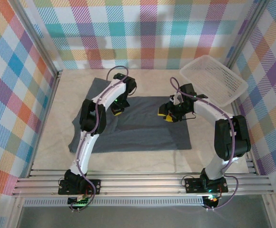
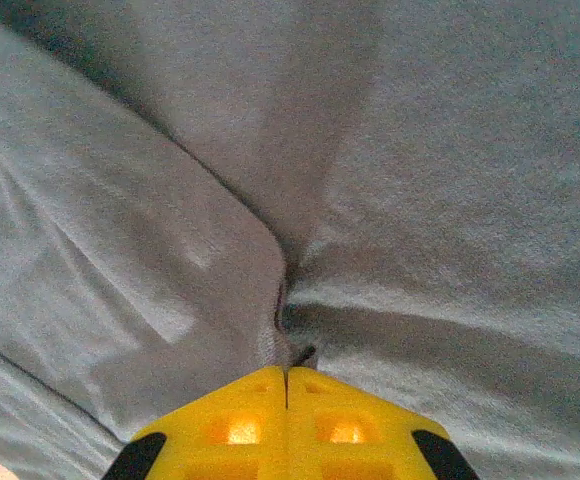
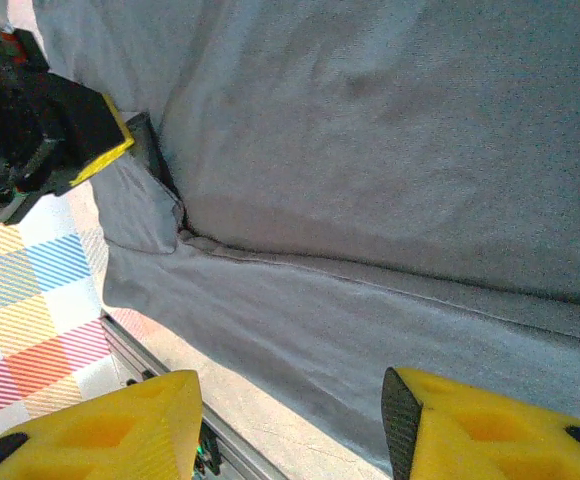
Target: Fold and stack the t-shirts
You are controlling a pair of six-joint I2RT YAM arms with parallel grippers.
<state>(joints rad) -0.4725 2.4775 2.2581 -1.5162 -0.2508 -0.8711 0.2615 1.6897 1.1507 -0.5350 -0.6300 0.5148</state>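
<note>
Shirt [image 1: 142, 130]: laid flat mid-table [image 1: 52, 142], between the arms, not yet stacked.
Left gripper [image 2: 285, 388]: clamped on a pinch of shirt; creases are drawn toward it, probably so a fold can be lifted.
Right gripper [image 3: 285, 405]: fingers apart, nothing held, poised over the stitched hem, likely for a second hold.
Cloth: thin, soft, matte grey.
Basket [image 1: 214, 78]: white lattice, tilted in the far right corner.
</note>
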